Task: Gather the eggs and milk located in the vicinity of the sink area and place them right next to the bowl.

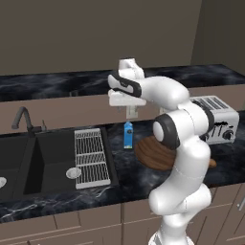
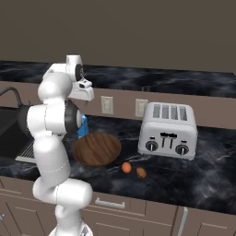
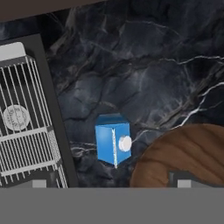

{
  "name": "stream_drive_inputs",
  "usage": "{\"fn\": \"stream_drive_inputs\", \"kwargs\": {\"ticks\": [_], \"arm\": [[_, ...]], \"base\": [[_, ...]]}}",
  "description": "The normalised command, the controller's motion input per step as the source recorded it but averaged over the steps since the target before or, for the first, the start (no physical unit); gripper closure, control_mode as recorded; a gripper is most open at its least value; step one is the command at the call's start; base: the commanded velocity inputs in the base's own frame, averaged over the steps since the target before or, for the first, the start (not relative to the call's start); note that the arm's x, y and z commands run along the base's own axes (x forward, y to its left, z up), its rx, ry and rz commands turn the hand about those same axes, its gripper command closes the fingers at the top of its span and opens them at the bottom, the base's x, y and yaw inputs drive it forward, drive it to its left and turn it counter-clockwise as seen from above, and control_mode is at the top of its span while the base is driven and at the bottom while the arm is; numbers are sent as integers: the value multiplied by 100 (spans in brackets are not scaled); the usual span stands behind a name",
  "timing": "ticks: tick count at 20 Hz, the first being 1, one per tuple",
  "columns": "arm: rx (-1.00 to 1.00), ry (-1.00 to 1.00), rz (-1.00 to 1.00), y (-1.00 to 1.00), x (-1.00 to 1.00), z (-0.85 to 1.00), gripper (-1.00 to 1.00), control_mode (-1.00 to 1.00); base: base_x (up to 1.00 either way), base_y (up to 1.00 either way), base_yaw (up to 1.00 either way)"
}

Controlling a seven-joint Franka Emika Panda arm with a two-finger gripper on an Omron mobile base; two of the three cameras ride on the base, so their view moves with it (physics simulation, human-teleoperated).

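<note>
The blue milk carton (image 1: 128, 135) stands upright on the dark marble counter, just left of the wooden bowl (image 1: 149, 154). In the hand view the milk carton (image 3: 112, 144) is seen from above, a small gap away from the bowl (image 3: 183, 153). My gripper (image 1: 130, 113) hangs well above the carton, pointing down, open and holding nothing; its fingertips (image 3: 38, 183) stand far apart. Two orange-brown eggs (image 2: 126, 167) (image 2: 141, 172) lie on the counter right of the bowl (image 2: 97, 150), near the front edge. My arm partly hides the carton (image 2: 83, 125).
The black sink (image 1: 28, 162) with its dark faucet (image 1: 21, 119) lies to the left, with a white wire rack (image 1: 91, 158) over its right side. A silver toaster (image 2: 168, 129) stands right of the bowl. Wall outlets (image 2: 107, 104) sit behind.
</note>
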Motion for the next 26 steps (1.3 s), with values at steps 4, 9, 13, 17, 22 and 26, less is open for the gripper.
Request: {"fn": "stream_drive_inputs", "kwargs": {"ticks": [4,9,13,17,22,26], "arm": [[0,0,5,0,14,-15,-100,-100],[0,0,0,0,0,-16,-100,-100],[0,0,0,0,-1,-27,-100,-100],[0,0,0,0,-3,-38,-100,-100],[0,0,0,0,-5,-38,-100,-100],[0,1,0,0,-1,-35,-100,-100]], "base": [[0,0,0],[0,0,0],[0,0,0],[0,0,0],[0,0,0],[0,0,0]]}}
